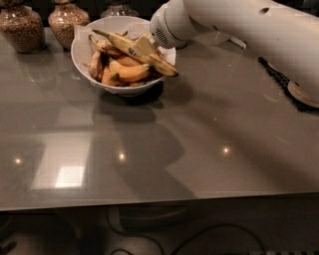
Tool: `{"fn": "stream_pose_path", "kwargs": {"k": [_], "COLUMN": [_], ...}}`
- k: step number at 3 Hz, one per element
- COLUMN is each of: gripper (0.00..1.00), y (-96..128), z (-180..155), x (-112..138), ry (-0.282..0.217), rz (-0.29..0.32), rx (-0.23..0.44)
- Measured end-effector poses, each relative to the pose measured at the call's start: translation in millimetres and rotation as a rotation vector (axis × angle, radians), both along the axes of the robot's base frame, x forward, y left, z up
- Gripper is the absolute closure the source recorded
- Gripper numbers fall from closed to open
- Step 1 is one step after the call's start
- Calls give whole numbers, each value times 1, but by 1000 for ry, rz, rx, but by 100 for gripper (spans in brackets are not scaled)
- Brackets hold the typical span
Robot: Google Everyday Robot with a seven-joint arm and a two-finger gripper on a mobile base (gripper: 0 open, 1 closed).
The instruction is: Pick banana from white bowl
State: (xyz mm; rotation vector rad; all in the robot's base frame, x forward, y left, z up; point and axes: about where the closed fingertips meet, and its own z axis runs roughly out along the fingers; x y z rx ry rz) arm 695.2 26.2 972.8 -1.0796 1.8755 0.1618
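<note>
The long speckled banana [117, 42] with a blue sticker lies across the top of the white bowl [79, 52] at the back left of the grey table. Its dark tip sticks out over the bowl's right rim. My gripper [144, 46] reaches in from the right and is half open at the banana just right of the sticker; a beige finger [143, 45] lies against the banana's near side. A plump orange-yellow banana [130, 72] and brown bananas [97, 63] lie beneath it in the bowl.
Two jars of grains [20, 27] [67, 20] and a glass jar [117, 7] stand behind the bowl. My white arm [259, 30] spans the back right, above a dark mat with a pale disc [301, 93]. The table's front edge runs near the bottom.
</note>
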Motion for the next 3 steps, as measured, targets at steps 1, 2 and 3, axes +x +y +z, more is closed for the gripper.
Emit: {"fn": "stream_pose_path", "kwargs": {"k": [1,2,3], "gripper": [49,50,51], "y": [9,17,20], "z": [-7,-17,-32], "x": [7,13,18], "ry": [28,58,99], "rz": [-6,-11,-29], "rx": [6,10,0]}}
